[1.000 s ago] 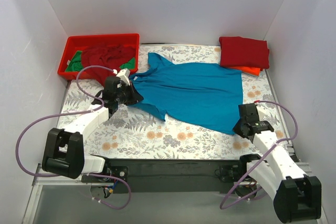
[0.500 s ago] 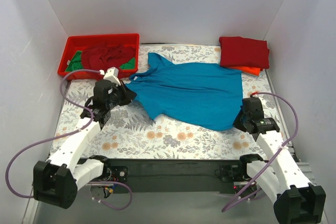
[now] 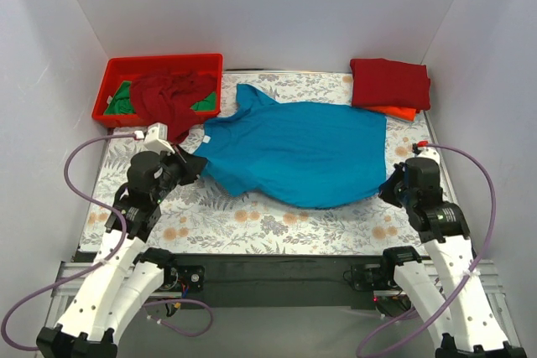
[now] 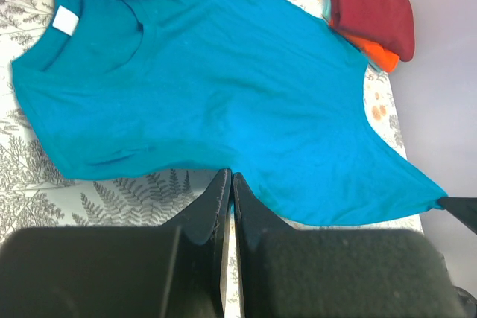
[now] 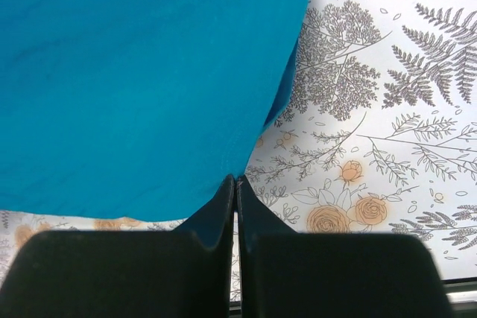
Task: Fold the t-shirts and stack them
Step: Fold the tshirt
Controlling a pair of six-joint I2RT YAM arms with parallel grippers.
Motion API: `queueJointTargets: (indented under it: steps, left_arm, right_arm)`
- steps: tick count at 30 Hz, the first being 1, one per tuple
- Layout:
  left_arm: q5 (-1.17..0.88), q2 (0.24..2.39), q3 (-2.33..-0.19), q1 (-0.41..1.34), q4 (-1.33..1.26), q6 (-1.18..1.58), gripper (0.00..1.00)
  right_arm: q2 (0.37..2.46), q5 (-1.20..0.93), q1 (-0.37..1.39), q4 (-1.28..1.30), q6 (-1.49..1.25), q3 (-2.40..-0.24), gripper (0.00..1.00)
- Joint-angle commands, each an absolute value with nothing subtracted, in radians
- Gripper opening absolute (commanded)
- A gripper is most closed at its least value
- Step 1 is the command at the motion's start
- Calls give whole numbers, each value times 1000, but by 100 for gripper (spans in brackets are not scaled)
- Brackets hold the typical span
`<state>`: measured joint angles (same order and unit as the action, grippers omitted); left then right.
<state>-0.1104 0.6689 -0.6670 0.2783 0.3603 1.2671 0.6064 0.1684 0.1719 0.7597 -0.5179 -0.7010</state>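
The left gripper [image 3: 191, 165] is clamped on the blue t-shirt [image 3: 294, 150] at its 8 o'clock edge, and the right gripper [image 3: 393, 184] pinches its 4 o'clock corner. The shirt is spread across the table [image 3: 277, 220]. Farther back, a red bin [image 3: 117, 69] at 11 o'clock holds crumpled shirts [image 3: 172, 90], and a folded stack [image 3: 390, 83] sits at 1 o'clock.

The table [image 3: 252, 222] has a white cloth with gray leaves and little orange flowers on it. A big blue t-shirt [image 3: 294, 153] is spread out across the middle, with its neck toward the left. A red bin [image 3: 164, 58] sits at the far left corner. At the far right corner lies a folded orange shirt [image 3: 401, 111], and a folded dark red shirt [image 3: 390, 81] sits on top of it. The blue t-shirt reaches almost up to that pile.
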Motion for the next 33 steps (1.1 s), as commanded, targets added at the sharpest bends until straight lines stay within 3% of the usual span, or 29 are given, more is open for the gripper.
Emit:
queueJointTargets:
  steps: [1,11,23,33]
  left_arm:
    - [-103,624,-670,285,436,1284,0]
    - [-144,535,-680,287,488,1289,0]
    - [-184,773,-663,307,302,1269,0]
    - [-147,1037,-750,310,195,1226,0]
  right_arm:
    - [545,160,176,828,-503,-765,1]
    - [485,156,176,881,-505,-770,1]
    - [649,196,176,776,-505,-719,1]
    - [914,310,175,655,-502,-716,1]
